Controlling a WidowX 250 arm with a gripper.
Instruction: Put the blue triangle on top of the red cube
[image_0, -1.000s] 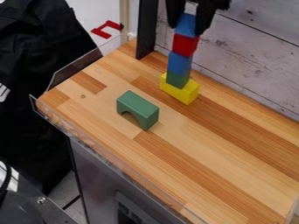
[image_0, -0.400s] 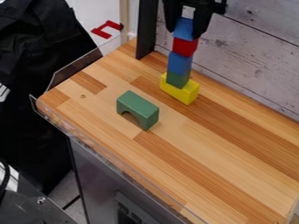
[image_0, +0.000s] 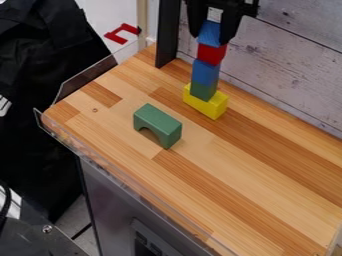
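Gripper (image_0: 212, 38) closed only to the blue triangle's (image_0: 210, 33) width, holding it between its fingers right above the red cube (image_0: 211, 53), at the top of a tower. By size: wooden counter (image_0: 240, 175); plank wall (image_0: 287, 70) close behind the tower; black post (image_0: 167, 37) near its upper left; green arch (image_0: 158, 119) apart on the open side; yellow block (image_0: 215, 107) as base; green (image_0: 203, 91) and blue cubes (image_0: 205, 73) stacked between yellow and red.

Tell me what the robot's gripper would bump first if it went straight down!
Probably the red cube, pushed by the blue triangle held in the gripper. I can't tell whether those two blocks touch yet.
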